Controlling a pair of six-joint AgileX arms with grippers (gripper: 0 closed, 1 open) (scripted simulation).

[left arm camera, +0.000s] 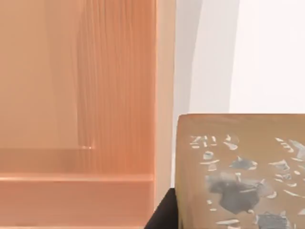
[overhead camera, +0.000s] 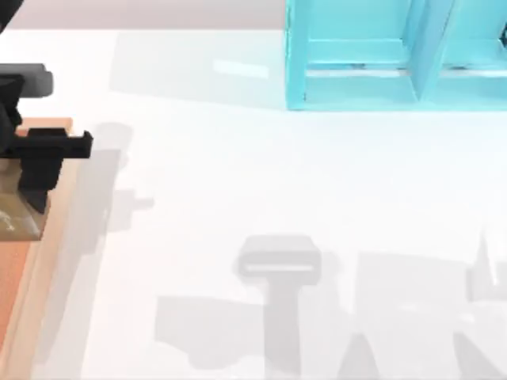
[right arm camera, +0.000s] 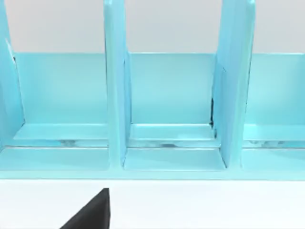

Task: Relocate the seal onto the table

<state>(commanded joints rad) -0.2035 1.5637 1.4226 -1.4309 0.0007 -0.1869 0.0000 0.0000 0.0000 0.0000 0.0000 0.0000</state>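
The seal (left arm camera: 240, 171) is filling the lower right of the left wrist view as a tan block with pale, flaky marks across its near face. In the top view it is sitting at the far left edge, a translucent tan shape (overhead camera: 17, 215) directly under the left gripper (overhead camera: 36, 194), above the wooden tray (overhead camera: 20, 317). Whether it is resting on the tray or already lifted clear cannot be told.

It is looking like a stiff, light block with flat, smooth sides, so it will probably suit a squeeze across its narrower pair of opposite faces, taken near the middle to keep it from pivoting; the glossy finish could let it slip under a weak grip.

The left gripper appears to be grasping the seal, a dark finger (left arm camera: 162, 214) pressing against the block's side in the wrist view.

The wrist view is giving the seal's surface marks and the tray's raised rim (left arm camera: 164, 95) beside the white table (left arm camera: 267, 57). The top view is giving the wider layout: open table (overhead camera: 261, 182) to the right, and the turquoise shelf unit (overhead camera: 356, 79) in the upper right.

The right wrist view is facing that shelf unit (right arm camera: 167, 95), with one dark finger (right arm camera: 93, 212) of the right gripper at its lower edge; its state cannot be told.
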